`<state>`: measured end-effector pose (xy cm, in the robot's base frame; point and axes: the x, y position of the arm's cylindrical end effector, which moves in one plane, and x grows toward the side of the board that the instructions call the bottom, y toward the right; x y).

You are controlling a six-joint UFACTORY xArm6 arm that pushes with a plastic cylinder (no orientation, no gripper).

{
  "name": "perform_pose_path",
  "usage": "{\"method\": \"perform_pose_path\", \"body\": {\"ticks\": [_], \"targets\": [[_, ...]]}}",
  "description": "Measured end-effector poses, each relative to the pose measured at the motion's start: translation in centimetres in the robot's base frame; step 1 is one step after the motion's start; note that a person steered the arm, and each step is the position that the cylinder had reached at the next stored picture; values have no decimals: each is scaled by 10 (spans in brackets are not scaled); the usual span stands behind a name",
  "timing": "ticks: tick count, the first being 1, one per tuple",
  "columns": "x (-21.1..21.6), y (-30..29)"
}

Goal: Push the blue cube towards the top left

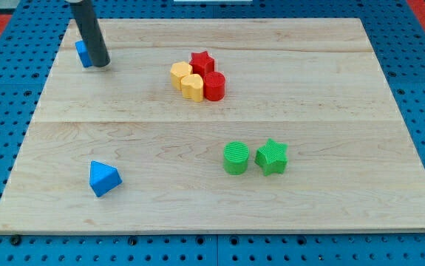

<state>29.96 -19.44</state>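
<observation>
The blue cube [83,53] sits near the board's top left corner, mostly hidden behind my dark rod. My tip [100,64] rests on the board right against the cube's right side, slightly below it. A second blue block, a triangular prism [103,178], lies at the view's lower left, far from the tip.
A cluster of a red star [202,60], a red cylinder [214,86] and two yellow blocks [187,80] sits at the upper middle. A green cylinder [236,158] and green star [272,157] sit at the lower middle right. The wooden board [330,89] lies on a blue pegboard.
</observation>
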Motion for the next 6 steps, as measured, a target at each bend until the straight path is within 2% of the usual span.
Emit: {"method": "perform_pose_path", "body": {"ticks": [2,3,4,6], "targets": [[57,-52],[44,-64],[4,-54],[-21,-49]]}}
